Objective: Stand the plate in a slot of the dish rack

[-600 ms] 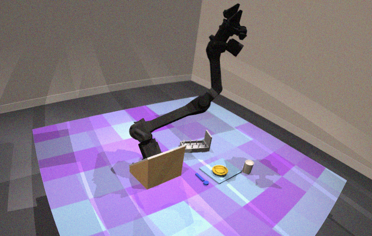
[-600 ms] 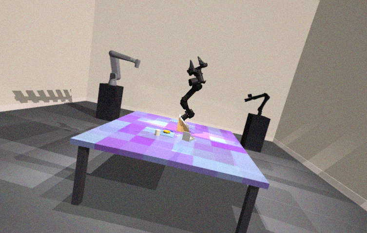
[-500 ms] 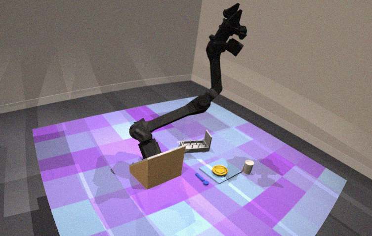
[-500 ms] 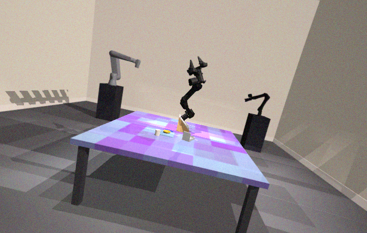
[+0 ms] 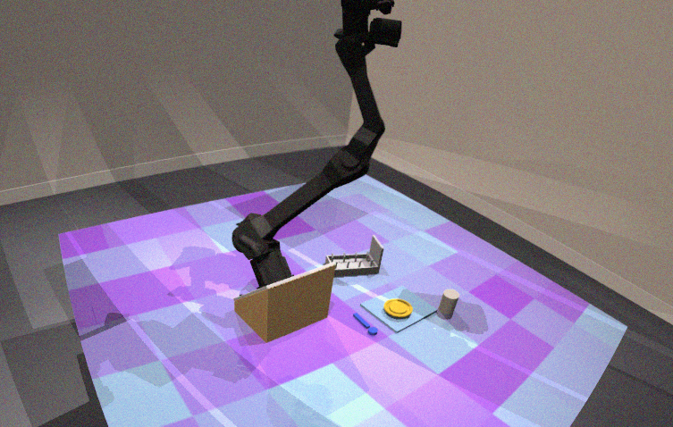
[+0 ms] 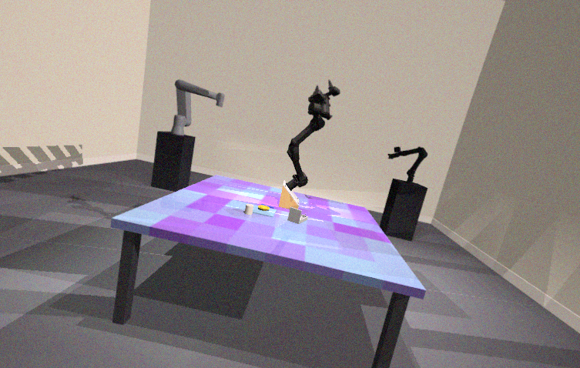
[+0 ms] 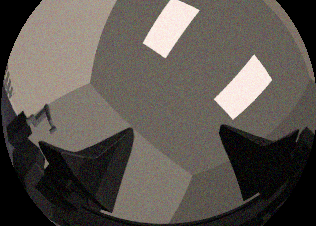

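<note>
1. We note the fingers (image 6: 331, 89) wide apart, gripping nothing, raised high and aimed upward.
2. Plate (image 5: 398, 307) lies flat on a mat on the tabletop (image 5: 131, 297), far below them, near the rack (image 5: 356, 260).

We see beige walls (image 6: 283, 68) meeting a dark grey floor (image 6: 54, 274) along a pale skirting. The desk (image 6: 337, 260) has a purple and pale-blue chequered top on dark legs. Two black pedestals (image 6: 172, 159) stand behind it. Bright ceiling panels (image 7: 171, 26) glow overhead.
</note>
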### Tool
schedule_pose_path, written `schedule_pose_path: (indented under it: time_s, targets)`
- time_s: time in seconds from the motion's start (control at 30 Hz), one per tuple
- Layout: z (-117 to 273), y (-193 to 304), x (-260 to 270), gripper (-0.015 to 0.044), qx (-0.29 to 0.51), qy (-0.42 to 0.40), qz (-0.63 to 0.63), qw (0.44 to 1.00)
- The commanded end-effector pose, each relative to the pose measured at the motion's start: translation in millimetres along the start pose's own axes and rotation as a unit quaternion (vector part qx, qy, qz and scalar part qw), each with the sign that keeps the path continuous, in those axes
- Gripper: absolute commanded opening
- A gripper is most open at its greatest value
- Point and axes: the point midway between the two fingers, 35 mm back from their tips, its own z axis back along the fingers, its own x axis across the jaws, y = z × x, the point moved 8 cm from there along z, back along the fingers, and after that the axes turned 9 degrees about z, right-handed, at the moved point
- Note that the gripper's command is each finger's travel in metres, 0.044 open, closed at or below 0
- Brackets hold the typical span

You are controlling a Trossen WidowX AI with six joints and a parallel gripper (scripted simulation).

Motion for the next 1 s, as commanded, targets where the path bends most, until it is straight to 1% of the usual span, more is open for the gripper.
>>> schedule_pose_path:
  time_s: [0.0, 0.03, 0.17, 0.27, 0.4, 0.7, 0.8, 0.97]
  targets:
    - [-21.0, 38.8, 9.1, 0.04, 0.056, -0.005, -0.004, 0.998]
    - [-26.0, 49.7, 11.7, 0.04, 0.071, -0.006, -0.005, 0.997]
    - [-27.6, 53.4, 8.0, 0.04, 0.075, 0.016, -0.023, 0.997]
    - [-33.6, 68.7, 8.4, 0.04, 0.096, 0.03, -0.035, 0.994]
    - [-43.4, 98.5, 14.8, 0.04, 0.138, 0.03, -0.035, 0.989]
    - [-55.1, 191.6, 34.6, 0.04, 0.271, 0.035, -0.015, 0.962]
    - [-55.1, 200.8, 34.5, 0.04, 0.285, 0.051, 0.005, 0.957]
    - [-51.5, 231.9, 37.0, 0.04, 0.33, 0.061, 0.024, 0.942]
